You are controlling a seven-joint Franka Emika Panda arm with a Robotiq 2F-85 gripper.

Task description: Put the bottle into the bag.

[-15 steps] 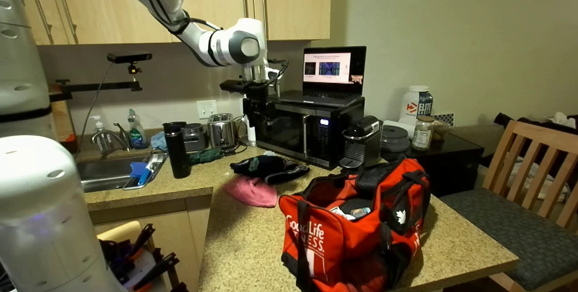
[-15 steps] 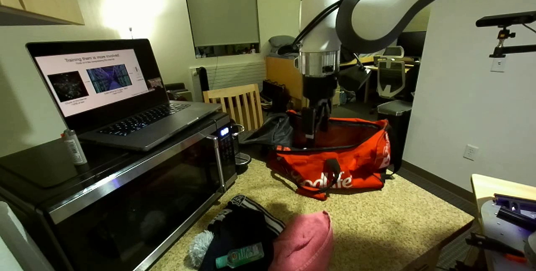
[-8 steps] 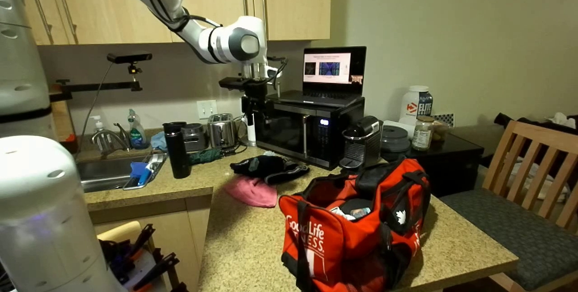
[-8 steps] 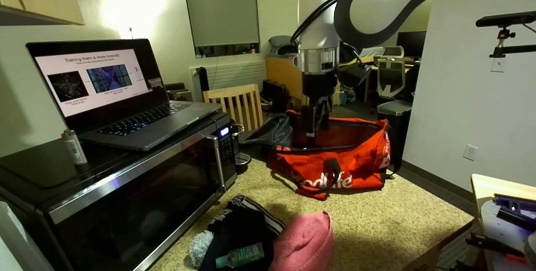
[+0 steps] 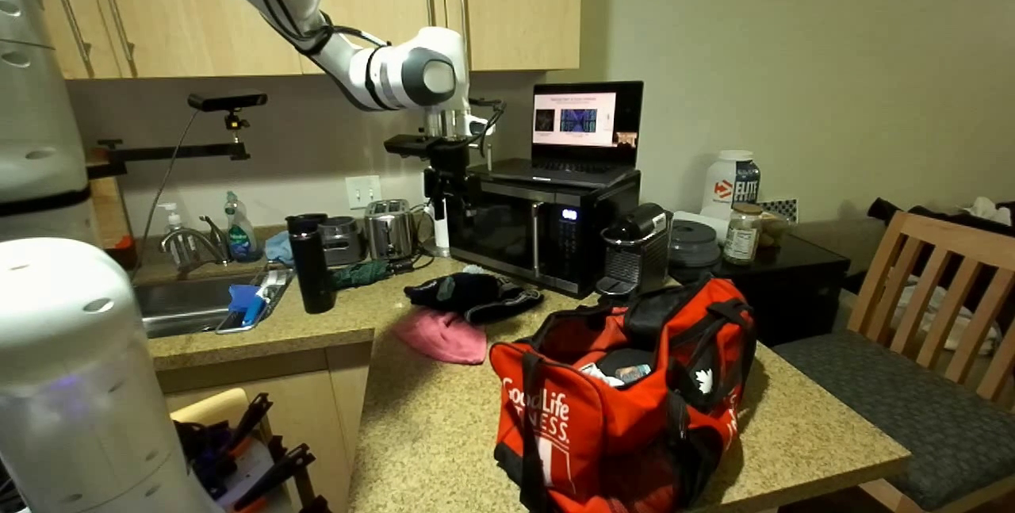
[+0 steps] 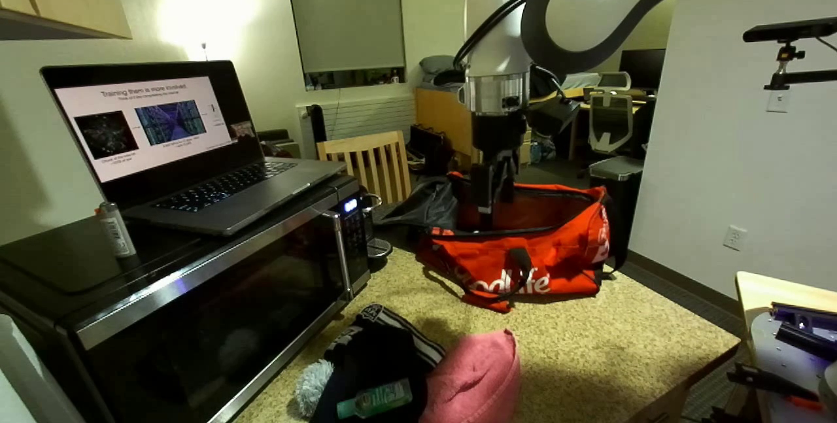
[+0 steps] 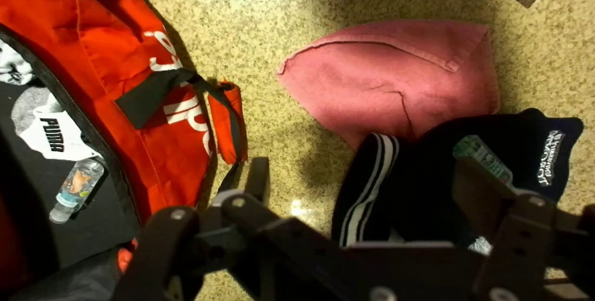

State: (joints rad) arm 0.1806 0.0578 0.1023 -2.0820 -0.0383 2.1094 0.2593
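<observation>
One green bottle (image 6: 382,399) lay on its side outside the red fabric bag (image 6: 556,256), on a soft black hat (image 7: 427,189) with striped trim. Clear bottle (image 7: 76,190) lay inside the bag on dark material, as did white PUMA-lettered cloth (image 7: 69,142). Hat and limp pink cloth (image 7: 386,87) sat beside the bag on the speckled counter (image 7: 260,82). Jaws stood wide, hanging over the counter beside the bag, clear of hat and green bottle.

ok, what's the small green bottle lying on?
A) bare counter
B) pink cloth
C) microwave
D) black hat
D: an exterior view shows the small green bottle lying on its side on the black hat.
</observation>
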